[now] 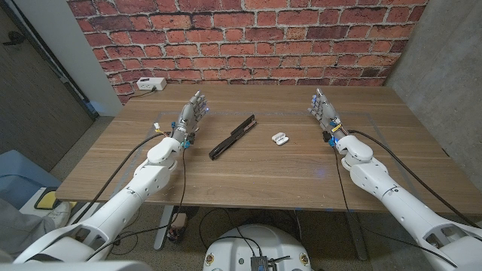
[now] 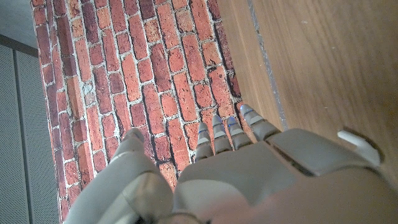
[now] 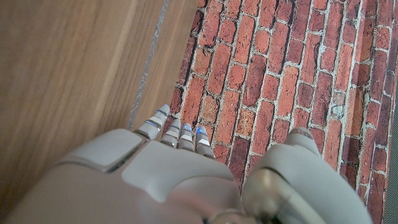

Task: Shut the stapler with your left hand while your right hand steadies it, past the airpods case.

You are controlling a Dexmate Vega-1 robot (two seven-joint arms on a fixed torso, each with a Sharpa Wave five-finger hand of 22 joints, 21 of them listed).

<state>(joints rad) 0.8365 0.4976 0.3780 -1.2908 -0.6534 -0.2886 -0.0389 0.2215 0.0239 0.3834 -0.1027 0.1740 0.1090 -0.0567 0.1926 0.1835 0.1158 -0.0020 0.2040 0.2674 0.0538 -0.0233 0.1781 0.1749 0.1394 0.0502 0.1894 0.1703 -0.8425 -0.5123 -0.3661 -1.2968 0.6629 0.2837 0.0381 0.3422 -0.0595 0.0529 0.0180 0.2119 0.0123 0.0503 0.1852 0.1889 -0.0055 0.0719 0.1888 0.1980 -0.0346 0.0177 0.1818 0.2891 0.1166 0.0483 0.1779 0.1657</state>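
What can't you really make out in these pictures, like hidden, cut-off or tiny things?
- Stapler: head view, too small to tell how far it is open.
- Airpods case: head view, too small to tell whether its lid is up.
- Left hand and right hand: wrist views show their palms, hiding the backs.

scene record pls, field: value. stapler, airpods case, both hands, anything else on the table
stapler: black, lying opened out, table middle, untouched
airpods case: white, on the robot's right of the stapler, apart from it
left robot hand: empty, fingers apart, on the robot's left of the stapler
right robot hand: empty, fingers apart, beyond the case on the robot's right
white box: far left corner of table
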